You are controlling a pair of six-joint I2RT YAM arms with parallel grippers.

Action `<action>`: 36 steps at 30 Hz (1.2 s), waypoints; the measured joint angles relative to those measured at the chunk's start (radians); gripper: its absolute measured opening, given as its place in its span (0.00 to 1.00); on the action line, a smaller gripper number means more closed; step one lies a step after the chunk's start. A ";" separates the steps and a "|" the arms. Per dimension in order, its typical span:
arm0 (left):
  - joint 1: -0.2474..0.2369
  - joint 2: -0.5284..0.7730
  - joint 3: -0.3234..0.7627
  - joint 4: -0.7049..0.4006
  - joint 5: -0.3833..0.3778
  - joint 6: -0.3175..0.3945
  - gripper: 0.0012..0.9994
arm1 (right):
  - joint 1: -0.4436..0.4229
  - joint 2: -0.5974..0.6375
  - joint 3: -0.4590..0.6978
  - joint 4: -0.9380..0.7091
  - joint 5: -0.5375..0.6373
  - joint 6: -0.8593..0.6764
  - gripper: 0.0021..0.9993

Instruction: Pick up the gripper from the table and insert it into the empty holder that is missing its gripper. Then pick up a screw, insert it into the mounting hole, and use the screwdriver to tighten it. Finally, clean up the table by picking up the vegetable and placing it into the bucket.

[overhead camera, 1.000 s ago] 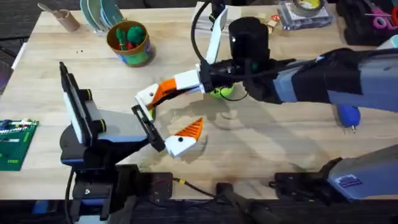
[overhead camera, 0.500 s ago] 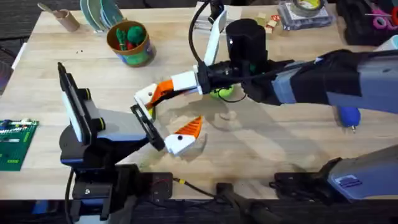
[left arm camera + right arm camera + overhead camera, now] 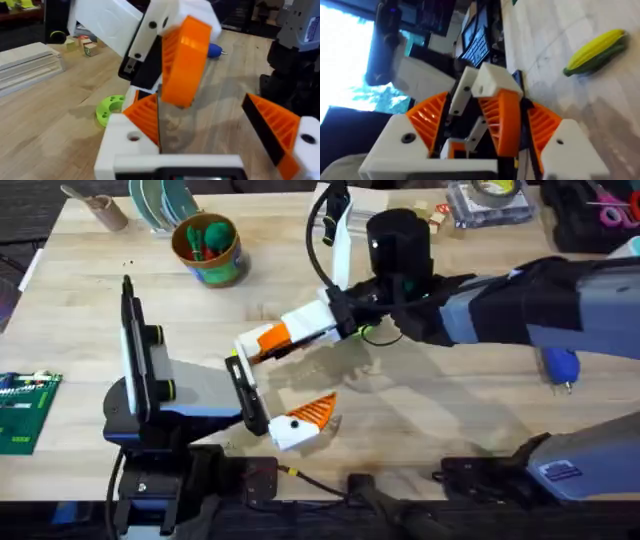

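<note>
The orange ribbed gripper (image 3: pixel 272 335) (image 3: pixel 187 60) (image 3: pixel 500 120) sits against a white holder piece (image 3: pixel 492 80) (image 3: pixel 165 15). My right gripper (image 3: pixel 278 338) (image 3: pixel 485 112), reaching across from the right, is shut on it. My left gripper (image 3: pixel 270 395) (image 3: pixel 205 120) is open just below, the held piece as its upper finger and the other finger across the gap. The lime-green disc (image 3: pixel 365 330) (image 3: pixel 110 107) lies under the right arm. A blue screwdriver (image 3: pixel 560 365) (image 3: pixel 215 49) lies at the right. A corn-like vegetable (image 3: pixel 595 50) lies on the table. The bucket (image 3: pixel 210 250) holds green items.
A brown paper cup (image 3: pixel 100 208) and plates (image 3: pixel 165 200) stand at the back left. A green circuit board (image 3: pixel 25 410) lies at the left edge. A clear box with tape (image 3: pixel 490 200) and small blocks (image 3: pixel 435 215) are at the back right.
The right gripper has carried the held orange piece slightly right and nearer. The left arm has shifted right, with its other finger still below that piece.
</note>
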 joint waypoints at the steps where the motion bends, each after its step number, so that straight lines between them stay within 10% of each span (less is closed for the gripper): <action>1: 0.000 0.000 0.000 -0.001 0.004 0.001 0.99 | -0.003 0.000 0.000 0.000 -0.014 0.000 0.89; 18: 0.000 0.000 0.000 -0.002 0.015 0.001 0.99 | -0.255 0.000 0.098 -0.059 0.160 -0.109 0.97; 36: 0.000 0.000 0.000 -0.002 0.019 0.002 0.99 | -0.189 -0.173 0.461 -1.317 0.857 -0.830 0.97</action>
